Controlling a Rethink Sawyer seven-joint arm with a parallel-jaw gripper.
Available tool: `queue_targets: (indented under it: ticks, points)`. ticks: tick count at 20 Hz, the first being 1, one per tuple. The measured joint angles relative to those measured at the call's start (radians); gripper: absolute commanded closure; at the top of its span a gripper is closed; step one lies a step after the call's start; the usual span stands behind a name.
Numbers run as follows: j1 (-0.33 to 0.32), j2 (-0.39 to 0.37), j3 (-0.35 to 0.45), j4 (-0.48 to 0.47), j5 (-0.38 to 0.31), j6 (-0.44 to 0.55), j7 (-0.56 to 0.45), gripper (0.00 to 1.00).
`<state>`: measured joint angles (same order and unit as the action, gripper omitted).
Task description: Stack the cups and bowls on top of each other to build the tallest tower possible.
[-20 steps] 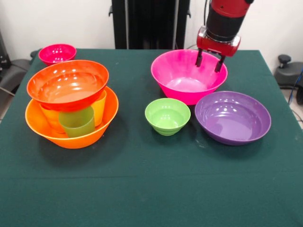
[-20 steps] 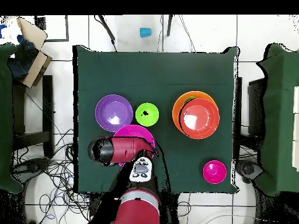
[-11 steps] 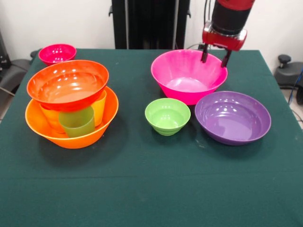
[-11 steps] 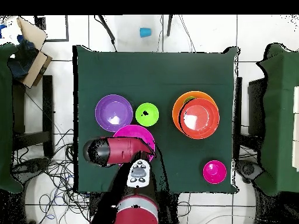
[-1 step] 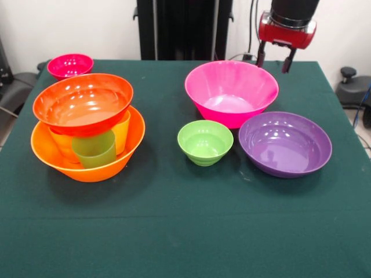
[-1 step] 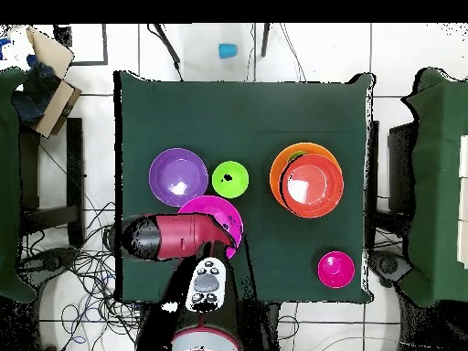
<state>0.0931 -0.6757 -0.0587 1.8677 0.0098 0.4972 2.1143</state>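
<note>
Front view: gripper [image 5: 273, 59] fingers [image 5: 260, 57] spread, seemingly empty, above pink bowl [image 5: 231, 92].

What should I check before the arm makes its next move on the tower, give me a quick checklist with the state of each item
1. Gripper empty: ok, fingers apart with nothing between them.
2. Gripper clear of the pink bowl: ok, it hangs above the bowl's far rim, not touching.
3. Tower stable: cannot tell; the red-orange bowl rests tilted on the cups inside the large orange bowl.
4. Loose bowls free to grasp: ok, the pink, purple bowl, light green bowl and crimson bowl sit upright and empty.
5. Blue cup reachable: not ok, it lies on the floor beyond the table.
</note>
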Motion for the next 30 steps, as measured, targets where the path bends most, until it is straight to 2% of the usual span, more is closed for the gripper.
queue_targets:
  ticks: [12,30]
  points:
    - [0.059,0.067,-0.027,-0.043,0.0,-0.011,0.0,0.0]
    - [0.141,0.204,-0.134,-0.175,0.0,-0.011,0.0,0.0]
